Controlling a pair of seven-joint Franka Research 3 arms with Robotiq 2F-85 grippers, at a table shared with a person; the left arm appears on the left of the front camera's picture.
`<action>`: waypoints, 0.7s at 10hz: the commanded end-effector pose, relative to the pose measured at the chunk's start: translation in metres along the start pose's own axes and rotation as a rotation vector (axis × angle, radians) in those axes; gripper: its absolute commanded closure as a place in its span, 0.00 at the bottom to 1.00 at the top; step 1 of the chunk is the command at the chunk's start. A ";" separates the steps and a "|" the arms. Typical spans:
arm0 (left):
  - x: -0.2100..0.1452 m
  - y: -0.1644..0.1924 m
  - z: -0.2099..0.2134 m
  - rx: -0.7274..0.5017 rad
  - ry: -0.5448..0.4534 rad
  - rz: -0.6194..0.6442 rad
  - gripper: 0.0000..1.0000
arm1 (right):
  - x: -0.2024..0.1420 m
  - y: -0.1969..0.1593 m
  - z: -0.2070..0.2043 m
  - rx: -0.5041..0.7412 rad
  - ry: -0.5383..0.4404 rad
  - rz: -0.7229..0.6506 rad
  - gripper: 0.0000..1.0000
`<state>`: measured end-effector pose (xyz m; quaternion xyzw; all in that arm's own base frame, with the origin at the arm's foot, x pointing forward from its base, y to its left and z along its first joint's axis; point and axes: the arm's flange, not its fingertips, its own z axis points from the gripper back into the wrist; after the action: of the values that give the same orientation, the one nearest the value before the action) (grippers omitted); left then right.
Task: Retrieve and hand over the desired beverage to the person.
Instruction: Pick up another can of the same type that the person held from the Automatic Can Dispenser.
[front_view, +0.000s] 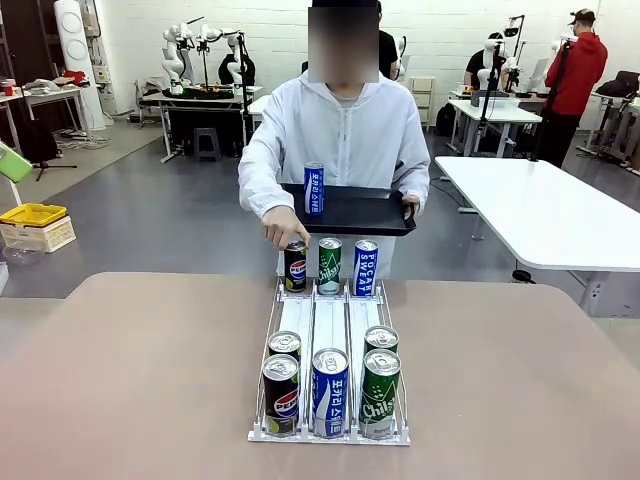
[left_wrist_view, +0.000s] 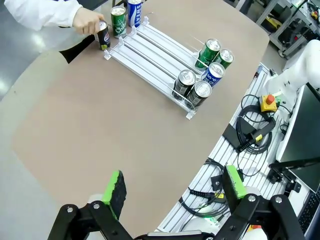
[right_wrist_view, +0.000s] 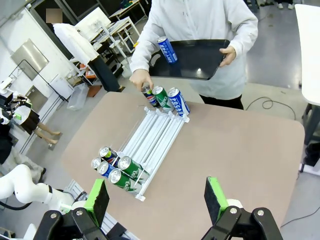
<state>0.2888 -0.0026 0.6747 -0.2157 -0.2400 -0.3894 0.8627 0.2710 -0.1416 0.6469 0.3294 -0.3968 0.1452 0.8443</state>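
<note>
While the person (front_view: 340, 130) rests a hand (front_view: 283, 232) on the far cola can (front_view: 295, 267) in the rack (front_view: 330, 320) on the worktop (front_view: 120, 370), your left end effector (left_wrist_view: 174, 186) and right end effector (right_wrist_view: 156, 196) hang released. Retrieval has not begun, so you likely reach next for the front cola can (front_view: 281, 395).

A rack (front_view: 330, 330) on the worktop (front_view: 120, 380) holds five cans (front_view: 330, 385) near, three cans (front_view: 330, 265) far; behind, the person (front_view: 340, 130) has a tray (front_view: 360, 212) bearing a can (front_view: 314, 189).
</note>
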 end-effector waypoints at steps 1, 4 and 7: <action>0.002 0.001 0.001 0.000 -0.003 -0.001 0.00 | 0.003 0.000 -0.002 0.031 -0.018 0.009 0.00; 0.002 0.001 0.001 0.000 -0.003 -0.001 0.00 | 0.003 0.000 -0.002 0.031 -0.018 0.009 0.00; 0.002 0.001 0.001 0.000 -0.003 -0.001 0.00 | 0.003 0.000 -0.002 0.031 -0.018 0.009 0.00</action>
<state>0.2890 -0.0026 0.6747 -0.2157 -0.2399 -0.3894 0.8627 0.2710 -0.1416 0.6469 0.3294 -0.3969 0.1453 0.8443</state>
